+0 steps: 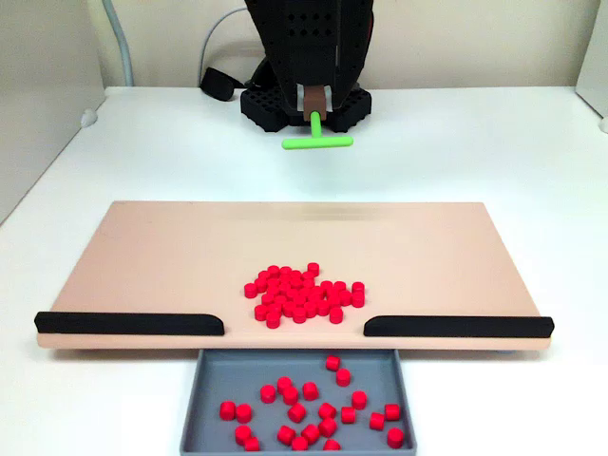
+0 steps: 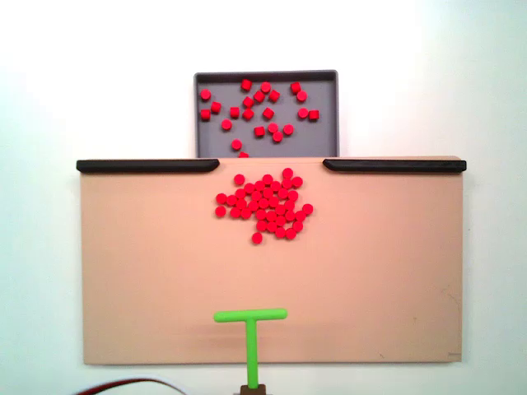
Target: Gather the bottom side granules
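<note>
Many red granules (image 1: pixel 304 294) lie in one loose pile on the tan board (image 1: pixel 142 256), close to the gap between two black rails; from above the pile (image 2: pixel 263 206) sits just below that gap. More granules (image 1: pixel 309 413) lie scattered in the grey tray (image 1: pixel 195 399) beyond the gap, also seen from above (image 2: pixel 259 107). My gripper (image 1: pixel 315 106) hangs behind the board's far edge, shut on the stem of a green T-shaped stick (image 1: pixel 317 141). From above, the stick's crossbar (image 2: pixel 251 315) hovers over the board's lower edge, well short of the pile.
Black rails (image 1: pixel 128 323) (image 1: pixel 458 326) line the board's edge on both sides of the gap. The arm's black base (image 1: pixel 304 104) stands behind the board, with cables (image 1: pixel 217 81) to its left. White table surrounds the board; a wall (image 1: pixel 38 114) rises at the left.
</note>
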You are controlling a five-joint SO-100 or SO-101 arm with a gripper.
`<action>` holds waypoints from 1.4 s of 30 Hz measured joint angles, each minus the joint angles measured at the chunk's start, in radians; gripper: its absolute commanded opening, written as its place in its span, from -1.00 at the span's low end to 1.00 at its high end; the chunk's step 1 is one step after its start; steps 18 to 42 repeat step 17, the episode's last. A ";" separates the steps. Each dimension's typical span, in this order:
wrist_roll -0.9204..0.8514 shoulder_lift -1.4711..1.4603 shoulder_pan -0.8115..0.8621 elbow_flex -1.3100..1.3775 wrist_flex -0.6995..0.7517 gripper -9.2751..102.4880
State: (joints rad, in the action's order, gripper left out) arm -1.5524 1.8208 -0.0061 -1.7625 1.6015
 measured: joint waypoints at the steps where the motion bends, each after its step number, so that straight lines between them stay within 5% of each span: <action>1: 0.000 0.000 0.002 0.000 -0.002 -0.84; 42: 0.044 0.000 -0.028 0.000 -0.002 -0.84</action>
